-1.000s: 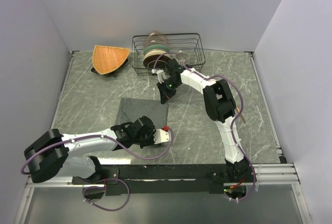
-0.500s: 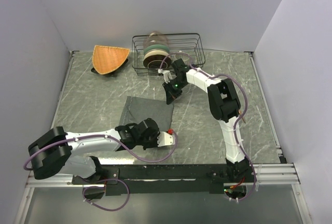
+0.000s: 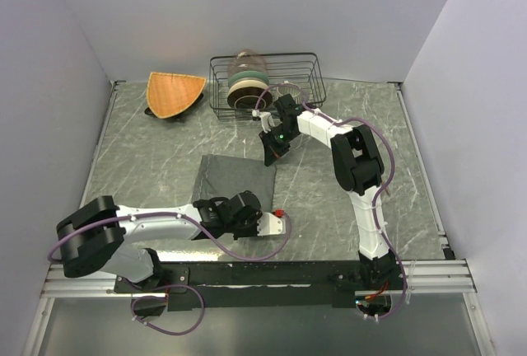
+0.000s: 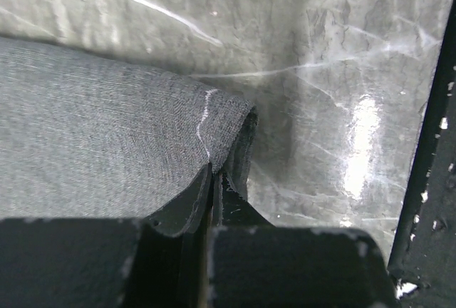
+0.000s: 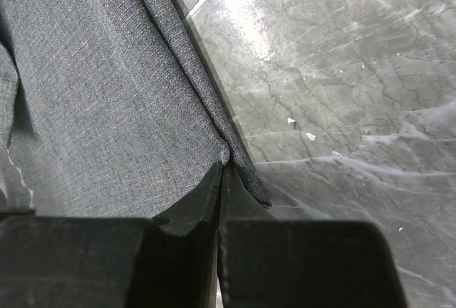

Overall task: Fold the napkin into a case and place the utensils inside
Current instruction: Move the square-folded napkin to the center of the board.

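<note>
Left wrist, matte grey napkin [image 4: 92, 137], corner curled

**Location: enclosed robotics lab cell, dressed with tableware items.**

Three plain pale wall panels [image 3: 247, 10] close off the left, far and right edges of a marble-patterned table [image 3: 148, 158]. A metal rail [image 3: 445, 272] runs along the near edge and carries the bases of two white-and-black arms, the left arm [image 3: 148, 226] and the right arm [image 3: 356, 166]. Loose purple cables [image 3: 247, 253] are routed to both. Household items on the table: a wire rack [image 3: 306, 76] holding upright dishes [image 3: 245, 86] at the far edge, an orange woven mat [image 3: 174, 92] near the far left corner, and a dark grey napkin [image 3: 235, 176] mid-table.
</note>
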{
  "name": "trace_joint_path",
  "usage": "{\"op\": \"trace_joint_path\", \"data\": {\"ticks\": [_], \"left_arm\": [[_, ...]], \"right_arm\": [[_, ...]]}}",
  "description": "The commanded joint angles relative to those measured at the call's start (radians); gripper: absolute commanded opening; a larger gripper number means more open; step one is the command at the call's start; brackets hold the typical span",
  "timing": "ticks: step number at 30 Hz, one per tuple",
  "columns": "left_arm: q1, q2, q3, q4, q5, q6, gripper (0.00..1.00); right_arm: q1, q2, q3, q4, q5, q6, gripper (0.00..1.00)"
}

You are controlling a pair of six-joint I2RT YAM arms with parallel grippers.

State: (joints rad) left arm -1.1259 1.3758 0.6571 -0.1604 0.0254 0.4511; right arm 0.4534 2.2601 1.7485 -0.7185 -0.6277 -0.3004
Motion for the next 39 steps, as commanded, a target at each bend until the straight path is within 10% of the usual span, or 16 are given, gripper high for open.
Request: {"op": "trace_joint_path", "data": {"ticks": [1,23,29,39], "left_arm": [[-0.011,0.040,0.009,0.033,-0.007,-0.012,0.05],[-0.011,-0.001,0.045,-0.016,-0.001,-0.026,0.06],[-0.011,0.009,0.004,0.015,0.004,0.004,0.07],[-0.011,0.022,-0.014,0.028,0.008,0.012,0.07]], "right_arm": [[-0.009,-0.039,0.026,-0.005,0.043,-0.011,0.00],[-0.010,-0.091,0.029,-0.053,-0.004,-0.015,0.00],[-0.010,-0.039,0.104,-0.107,0.028,0.021,0.50],[0.022,0.009,0.169,-0.124,-0.015,0.018,0.48]]}}
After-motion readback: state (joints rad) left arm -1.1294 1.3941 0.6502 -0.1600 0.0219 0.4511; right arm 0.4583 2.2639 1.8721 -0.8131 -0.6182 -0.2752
